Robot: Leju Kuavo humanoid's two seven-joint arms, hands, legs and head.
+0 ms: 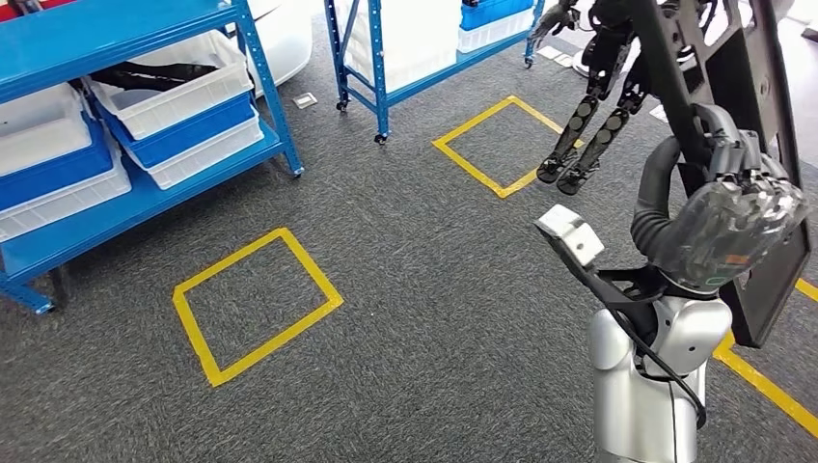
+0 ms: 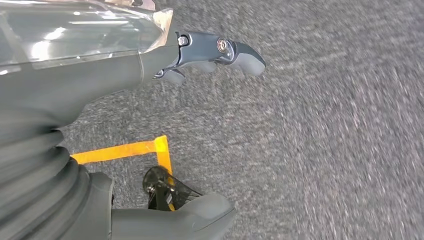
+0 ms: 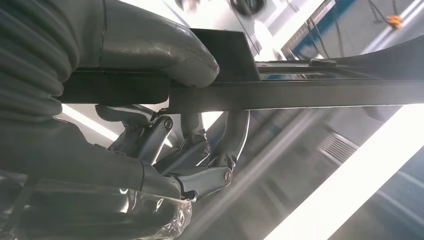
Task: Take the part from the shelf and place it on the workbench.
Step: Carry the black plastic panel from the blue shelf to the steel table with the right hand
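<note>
The part (image 1: 767, 289) is a large flat black frame, held upright at the right of the head view. My right hand (image 1: 738, 217) grips its edge, raised in front of me. In the right wrist view the thumb (image 3: 165, 45) lies on top of the part's black bar (image 3: 300, 95) and the fingers (image 3: 200, 150) curl underneath it. My left hand (image 2: 90, 80) hangs over the grey carpet; its fingers (image 2: 220, 50) and thumb (image 2: 200, 215) are apart with nothing between them.
A blue shelf (image 1: 241, 58) with white and blue bins stands at the back left, and a second blue shelf (image 1: 376, 68) behind. Yellow tape squares (image 1: 256, 304) (image 1: 502, 145) mark the carpet. Black jointed limbs (image 1: 588, 125) hang near the part's upper end.
</note>
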